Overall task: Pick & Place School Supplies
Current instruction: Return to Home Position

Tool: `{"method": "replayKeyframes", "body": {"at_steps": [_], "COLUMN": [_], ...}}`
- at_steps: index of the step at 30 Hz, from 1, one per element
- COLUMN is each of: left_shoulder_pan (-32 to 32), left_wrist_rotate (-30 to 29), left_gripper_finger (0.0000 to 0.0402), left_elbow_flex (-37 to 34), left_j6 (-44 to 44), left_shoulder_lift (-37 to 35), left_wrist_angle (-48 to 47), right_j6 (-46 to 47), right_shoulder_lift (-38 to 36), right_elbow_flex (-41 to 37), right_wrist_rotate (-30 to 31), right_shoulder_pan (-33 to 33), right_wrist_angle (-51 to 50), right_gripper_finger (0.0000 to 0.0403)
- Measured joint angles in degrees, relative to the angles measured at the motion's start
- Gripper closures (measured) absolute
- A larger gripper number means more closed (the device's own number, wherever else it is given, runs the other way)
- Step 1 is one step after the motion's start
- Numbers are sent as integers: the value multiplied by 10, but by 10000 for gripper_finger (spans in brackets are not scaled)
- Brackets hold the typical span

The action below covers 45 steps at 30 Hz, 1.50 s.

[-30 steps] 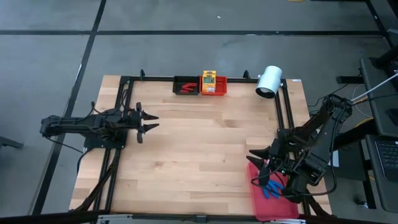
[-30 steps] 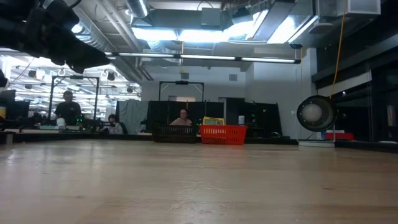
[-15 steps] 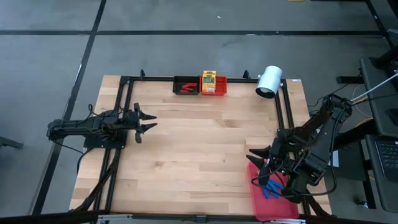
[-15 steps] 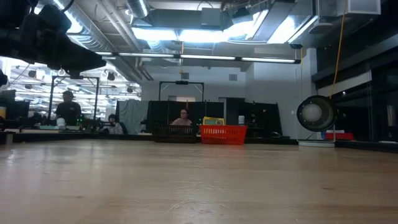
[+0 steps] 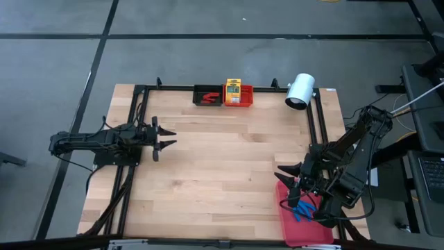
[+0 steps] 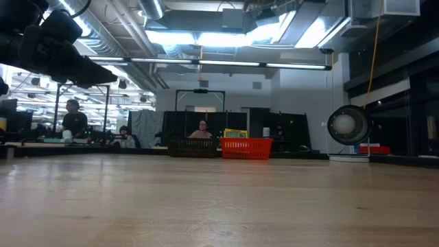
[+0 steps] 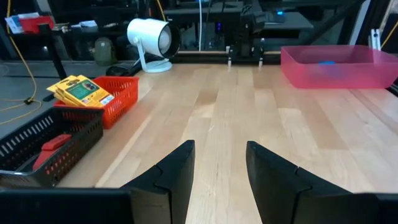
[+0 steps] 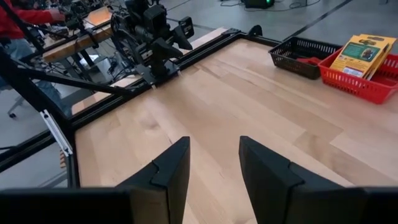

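- The left claw [image 5: 166,137] hangs over the left side of the table [image 5: 222,180], fingers spread with bare wood showing between them in its wrist view; it grips nothing.
- The right claw [image 5: 290,182] sits at the table's near right, just at the edge of the pink tray [image 5: 288,222], fingers likewise spread and holding nothing.
- Both claws point inward across the bare middle of the table, a pose that would fit waiting to reach as well as having just let go.
- Blue supplies [image 5: 303,206] lie in the pink tray, partly under the right arm; what kind they are is too small to tell.
- At the far edge stand a black basket [image 5: 207,96] with a red item [image 5: 205,98] in it and, touching it, a red basket [image 5: 237,96] holding a yellow packet [image 5: 232,88] propped on its rim.
- My guess is that tray and baskets serve as source and goal, but which is which the scene does not settle.
- A white lamp [image 5: 300,91] stands at the far right corner.
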Motion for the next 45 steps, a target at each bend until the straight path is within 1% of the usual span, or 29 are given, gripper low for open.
{"method": "replayKeyframes", "body": {"at_steps": [4,6,7,11,13,15,18,22,26,28,31,34,36,39,41,45], "left_shoulder_pan": [0,0,0,0,0,0,0,0,0,0,0,0,0,0,0,0], "left_wrist_rotate": [0,0,0,0,0,0,0,0,0,0,0,0,0,0,0,0], "left_gripper_finger": [261,260,261,261,261,261,261,260,261,261,261,261,261,261,261,261], "left_elbow_flex": [0,0,0,0,0,0,0,0,0,0,0,0,0,0,0,0], "left_j6": [0,-7,-22,-62,-65,-65,-65,-65,-65,-65,-65,-65,-65,-65,-65,-65], "left_shoulder_lift": [2,2,2,2,2,2,2,2,2,2,2,2,2,2,2,2], "left_wrist_angle": [1,1,1,2,2,2,2,2,2,2,2,2,2,2,2,2], "right_j6": [-15,-15,-9,54,47,-17,-167,-364,-518,-595,-703,-780,-806,-818,-822,-823], "right_shoulder_lift": [0,-1,-1,-5,-5,-5,-5,-5,-5,-5,-5,-5,-8,-34,-77,-199], "right_elbow_flex": [0,0,0,0,-2,-11,-48,-162,-287,-336,-387,-422,-440,-470,-497,-570], "right_wrist_rotate": [-1,-21,-45,-175,-216,-242,-290,-360,-412,-431,-471,-538,-593,-660,-677,-670], "right_shoulder_pan": [0,0,0,0,-4,-22,-72,-159,-257,-308,-388,-465,-504,-548,-570,-600], "right_wrist_angle": [-1,-15,-31,-116,-111,-47,104,377,669,800,949,1083,1147,1178,1179,1139], "right_gripper_finger": [262,262,262,262,262,262,262,262,262,262,262,262,262,262,262,262]}}
